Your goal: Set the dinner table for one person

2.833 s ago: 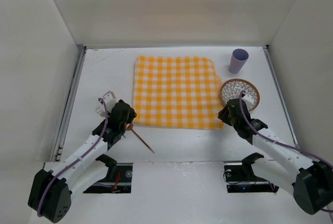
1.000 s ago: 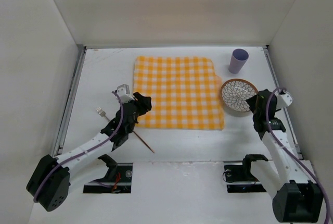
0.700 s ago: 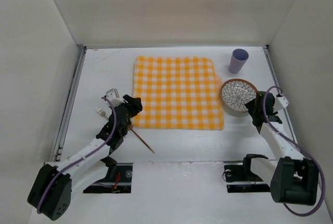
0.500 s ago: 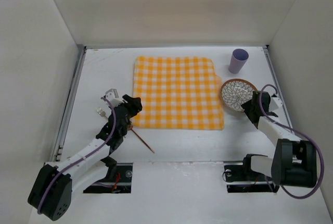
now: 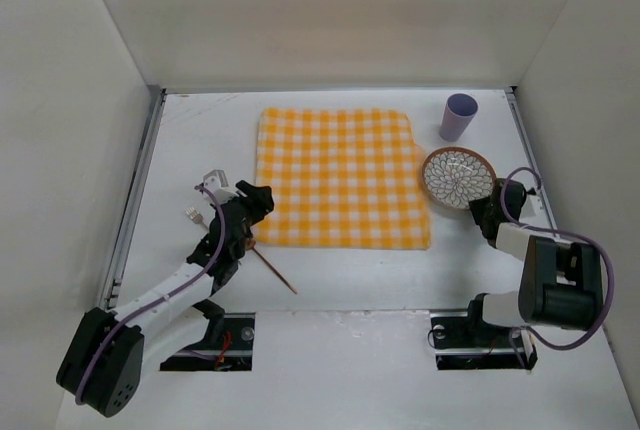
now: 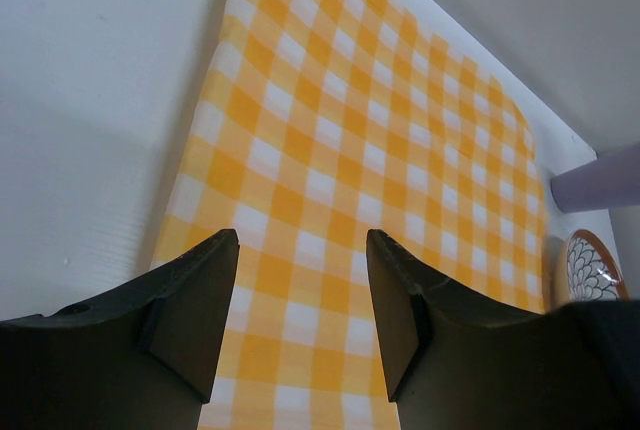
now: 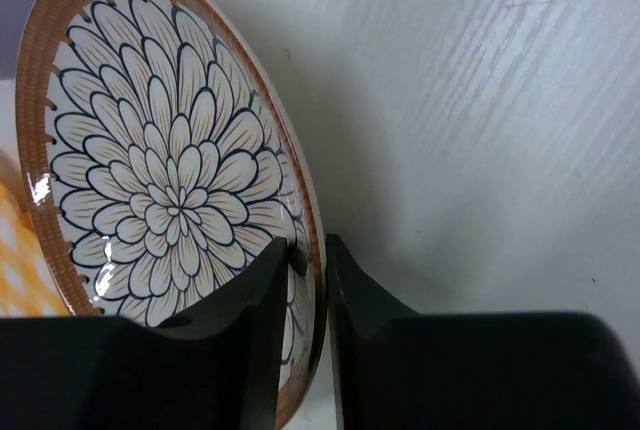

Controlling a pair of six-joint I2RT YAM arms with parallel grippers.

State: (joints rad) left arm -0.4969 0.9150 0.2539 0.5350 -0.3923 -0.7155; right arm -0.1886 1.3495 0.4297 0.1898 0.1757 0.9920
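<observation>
Plate (image 7: 170, 200) (flower-patterned, orange rim) pinched by right gripper (image 7: 308, 262).

No words, labels, brand marks or numbers can be read in any view. The only markings are patterns: black-outlined petals inside an orange rim on the plate (image 7: 170, 200), at 3 o'clock on the surface (image 5: 200, 140), and yellow-and-white checks on the cloth (image 5: 340, 178) at its middle.
</observation>
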